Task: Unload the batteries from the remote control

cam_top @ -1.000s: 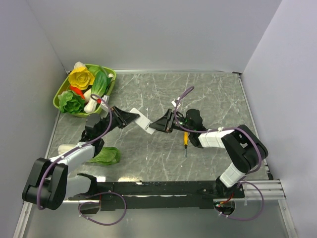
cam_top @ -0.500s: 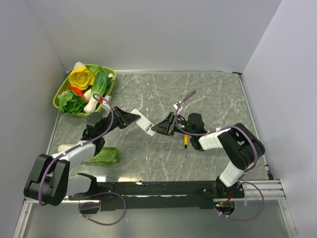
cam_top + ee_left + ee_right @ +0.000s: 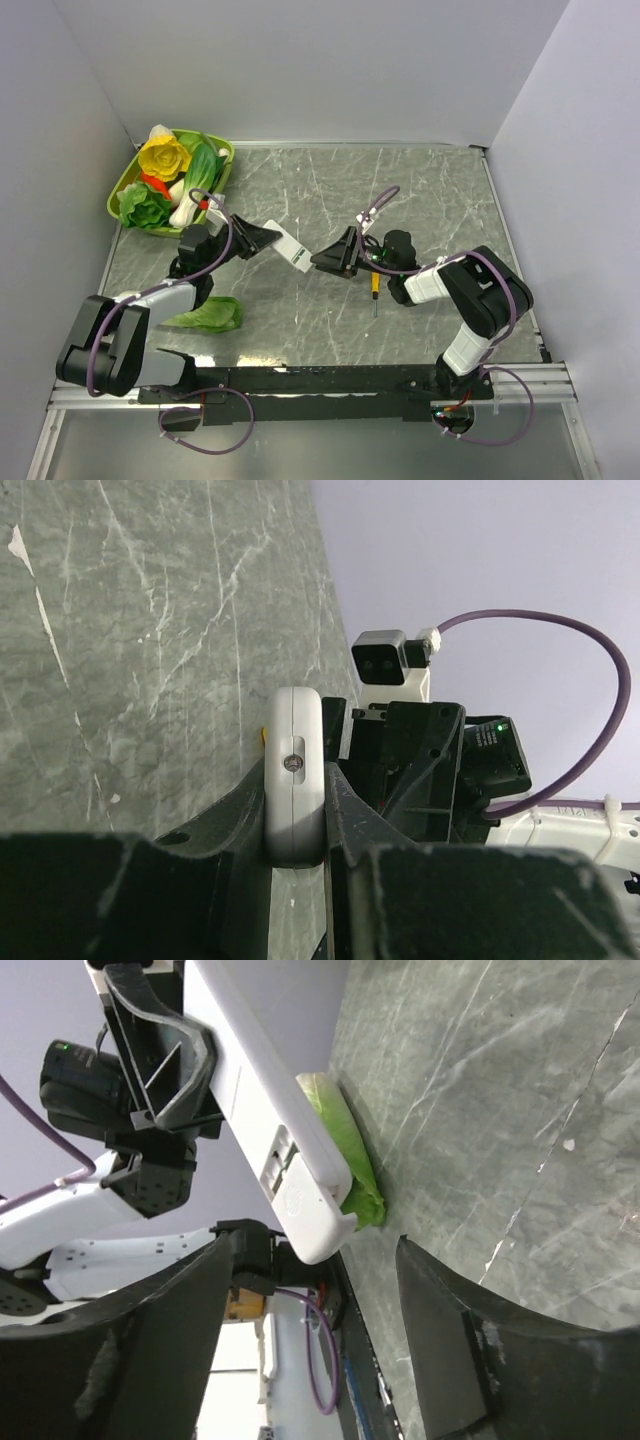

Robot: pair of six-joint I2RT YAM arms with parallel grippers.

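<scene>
My left gripper (image 3: 268, 239) is shut on the remote control (image 3: 287, 250), a slim white bar held above the table and pointing right. A green patch shows at the remote's free end in the top view; I cannot make out separate batteries. In the left wrist view the remote (image 3: 295, 770) is seen end-on, clamped between both fingers. My right gripper (image 3: 336, 259) is open and empty, facing the remote's free end with a small gap. In the right wrist view the remote (image 3: 262, 1100) ends just short of my open right gripper (image 3: 320, 1330).
A yellow-handled screwdriver (image 3: 375, 286) lies on the marble table under the right arm. A green leafy vegetable (image 3: 212, 315) lies at the front left and also shows in the right wrist view (image 3: 345, 1145). A green basket (image 3: 128, 186) of vegetables stands at the back left.
My right gripper has drifted slightly right and toward the front, away from the remote's end. The left gripper keeps hold of the remote, almost still.
</scene>
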